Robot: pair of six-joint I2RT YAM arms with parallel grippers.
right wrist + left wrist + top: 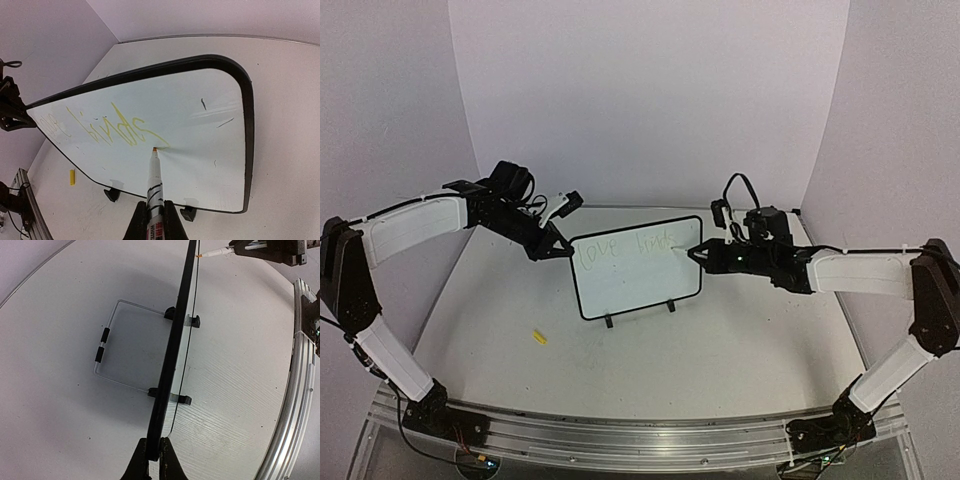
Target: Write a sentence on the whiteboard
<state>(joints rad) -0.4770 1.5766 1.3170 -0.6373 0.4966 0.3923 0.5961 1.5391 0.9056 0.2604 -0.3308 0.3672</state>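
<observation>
Whiteboard (635, 268) stands upright mid-table (740, 345). Left gripper (560, 248) pinches its left edge. Right gripper (698, 253) pinches a marker (155, 182), tip touching the board after "finds". Sentence (625, 247) so far reads "love finds". Yellow bit (538, 337) lies nearby.

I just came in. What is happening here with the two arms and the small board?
The left gripper is shut on the left edge of the whiteboard, which stands upright on its two feet on the table. The right gripper holds a marker with its tip at the board face, at the end of the second word. The sentence reads roughly "love finds", in one faint line. A small yellow piece lies on the table in front of the board.
</observation>
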